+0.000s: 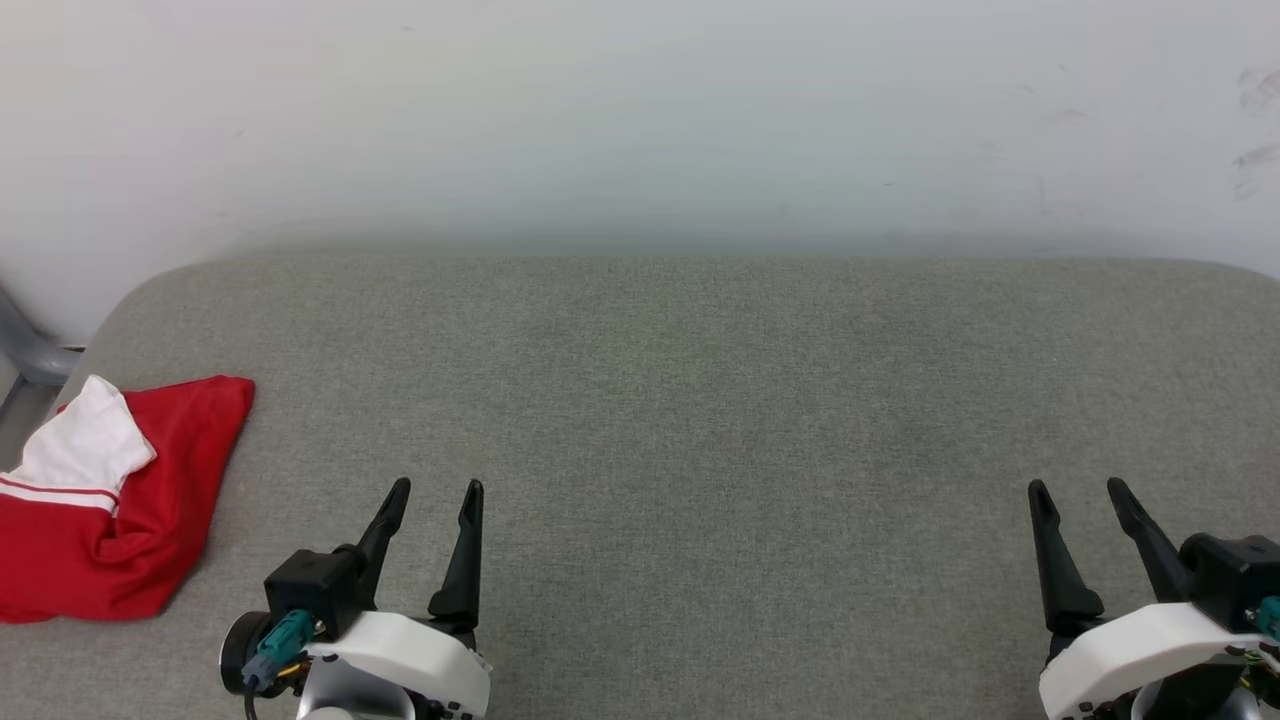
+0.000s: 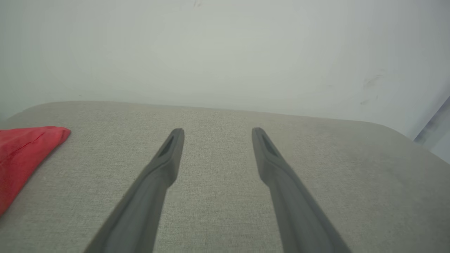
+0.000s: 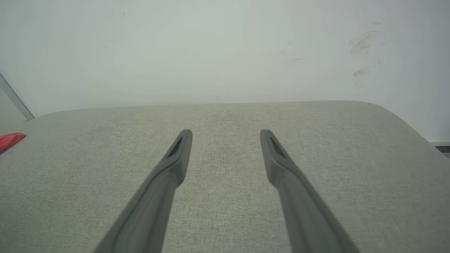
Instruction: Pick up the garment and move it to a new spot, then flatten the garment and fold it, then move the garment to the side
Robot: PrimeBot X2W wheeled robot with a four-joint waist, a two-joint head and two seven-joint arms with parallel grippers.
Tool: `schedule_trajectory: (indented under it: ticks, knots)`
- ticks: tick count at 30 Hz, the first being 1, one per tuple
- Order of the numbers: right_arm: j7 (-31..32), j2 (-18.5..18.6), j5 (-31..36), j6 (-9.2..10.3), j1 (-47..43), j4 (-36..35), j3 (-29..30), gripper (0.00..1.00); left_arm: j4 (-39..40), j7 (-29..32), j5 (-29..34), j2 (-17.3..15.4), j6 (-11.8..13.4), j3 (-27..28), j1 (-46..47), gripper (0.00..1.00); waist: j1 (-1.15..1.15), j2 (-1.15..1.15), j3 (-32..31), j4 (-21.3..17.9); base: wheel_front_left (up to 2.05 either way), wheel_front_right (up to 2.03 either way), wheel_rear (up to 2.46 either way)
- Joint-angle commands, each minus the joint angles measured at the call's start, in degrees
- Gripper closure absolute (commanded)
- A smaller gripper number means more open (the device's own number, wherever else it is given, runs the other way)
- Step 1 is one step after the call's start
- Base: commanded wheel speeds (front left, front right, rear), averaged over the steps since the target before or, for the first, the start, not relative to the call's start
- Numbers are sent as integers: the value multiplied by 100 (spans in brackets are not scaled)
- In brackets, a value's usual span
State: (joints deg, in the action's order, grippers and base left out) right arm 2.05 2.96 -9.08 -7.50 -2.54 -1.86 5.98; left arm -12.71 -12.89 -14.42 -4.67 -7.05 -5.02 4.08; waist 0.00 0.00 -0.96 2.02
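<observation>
Nearest us, our left hand (image 1: 437,485) and right hand (image 1: 1078,484) stand open and empty above the grey bench (image 1: 700,400). Slightly farther, at the bench's left edge, the red jersey (image 1: 170,470) lies bunched; we judge a careless pinch could drag it off.

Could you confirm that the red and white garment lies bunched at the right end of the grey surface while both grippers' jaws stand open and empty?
Not quite: the garment lies bunched at the left end of the grey surface, as the head view shows. The rest holds: the jaws of the left gripper and the right gripper stand open and empty.
</observation>
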Motion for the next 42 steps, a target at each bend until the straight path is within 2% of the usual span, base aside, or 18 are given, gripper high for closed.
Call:
schedule_trajectory:
  ticks: [1, 13, 20, 42]
  knots:
    - [-35, -11, 76, 1, -30, -54, 11, 0, -16, -49, 72, 21, -6, 2, 81, 0, 0, 0, 0, 0, 0, 0, 0]
    - [-154, -12, 294, 2, 12, 34, 86, 0, -155, -171, 388, 50, -29, 7, 148, 0, 0, 0, -2, 88, 0, 0, 0]
    - [-198, -12, 474, 2, -96, -33, 65, 0, -262, -245, 528, 54, -24, 89, 214, 0, 0, 0, -15, 353, 0, 0, 0]
    - [-248, -11, 341, 2, -1, -136, -368, 0, -244, -238, 544, -62, 92, 554, 277, 0, 0, 0, 6, 1758, 0, 0, 0]
